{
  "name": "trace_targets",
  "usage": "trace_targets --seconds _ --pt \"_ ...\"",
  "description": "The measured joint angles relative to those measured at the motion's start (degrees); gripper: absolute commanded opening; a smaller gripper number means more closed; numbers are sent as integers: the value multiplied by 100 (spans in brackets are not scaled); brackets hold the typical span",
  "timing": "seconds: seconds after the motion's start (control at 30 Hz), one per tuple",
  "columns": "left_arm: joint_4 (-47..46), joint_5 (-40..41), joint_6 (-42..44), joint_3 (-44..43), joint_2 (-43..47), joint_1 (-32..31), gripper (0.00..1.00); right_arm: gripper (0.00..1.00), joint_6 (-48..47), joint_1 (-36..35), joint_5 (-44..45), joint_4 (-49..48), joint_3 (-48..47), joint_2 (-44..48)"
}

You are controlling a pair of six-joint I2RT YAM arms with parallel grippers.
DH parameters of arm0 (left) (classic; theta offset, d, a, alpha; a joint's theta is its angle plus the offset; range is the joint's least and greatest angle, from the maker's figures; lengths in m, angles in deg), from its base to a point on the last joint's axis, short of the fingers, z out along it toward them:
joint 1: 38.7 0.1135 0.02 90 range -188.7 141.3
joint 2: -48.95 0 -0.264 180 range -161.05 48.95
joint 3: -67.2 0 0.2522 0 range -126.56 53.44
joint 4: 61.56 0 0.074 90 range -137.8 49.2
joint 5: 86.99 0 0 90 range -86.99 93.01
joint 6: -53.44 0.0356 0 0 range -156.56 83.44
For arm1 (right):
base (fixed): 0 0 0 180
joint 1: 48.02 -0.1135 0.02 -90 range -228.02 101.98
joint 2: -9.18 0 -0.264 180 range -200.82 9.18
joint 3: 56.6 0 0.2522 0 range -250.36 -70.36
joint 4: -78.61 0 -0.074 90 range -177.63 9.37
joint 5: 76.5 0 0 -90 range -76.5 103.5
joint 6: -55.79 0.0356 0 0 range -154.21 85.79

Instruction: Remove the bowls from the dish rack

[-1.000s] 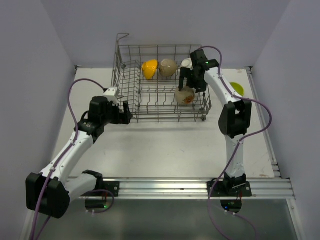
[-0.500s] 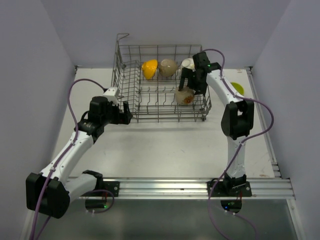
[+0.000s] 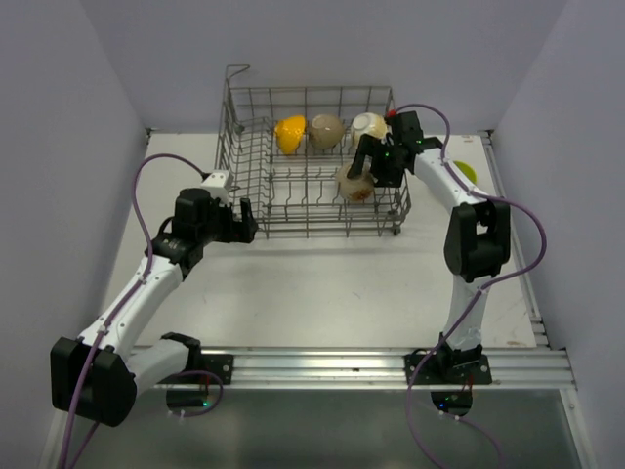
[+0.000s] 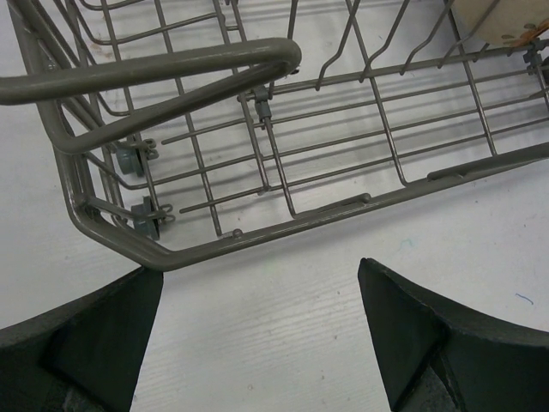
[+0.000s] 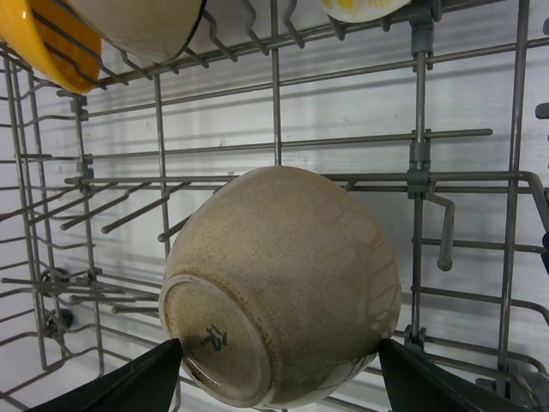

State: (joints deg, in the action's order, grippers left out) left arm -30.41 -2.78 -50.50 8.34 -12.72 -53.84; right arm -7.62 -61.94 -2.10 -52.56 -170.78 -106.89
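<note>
The grey wire dish rack (image 3: 244, 166) stands at the back of the table. My right gripper (image 3: 363, 168) reaches into its right side and is open around a tan speckled bowl (image 3: 354, 184). In the right wrist view the gripper (image 5: 280, 343) has a finger on either side of this bowl (image 5: 292, 275), which is tilted with its foot towards the camera. A yellow bowl (image 3: 291, 134), a beige bowl (image 3: 326, 130) and a white bowl (image 3: 369, 124) stand along the rack's back row. My left gripper (image 3: 244, 220) is open and empty at the rack's near left corner (image 4: 257, 236).
A yellow-green round thing (image 3: 463, 174) lies on the table right of the rack, partly behind my right arm. Upright tines and tall grid sides surround the tan bowl. White table lies in front of the rack. Walls close in left, right and behind.
My right wrist has turned beside the tan bowl, and the bowl has shifted slightly left and tilted. The left arm has not moved.
</note>
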Motion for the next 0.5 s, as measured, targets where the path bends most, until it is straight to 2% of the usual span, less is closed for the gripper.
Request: trace_targets --seconds 0.5 --pt "-103 -321 -2 0 -59 -28 99 99 90 -179 -1215 -387 339 284"
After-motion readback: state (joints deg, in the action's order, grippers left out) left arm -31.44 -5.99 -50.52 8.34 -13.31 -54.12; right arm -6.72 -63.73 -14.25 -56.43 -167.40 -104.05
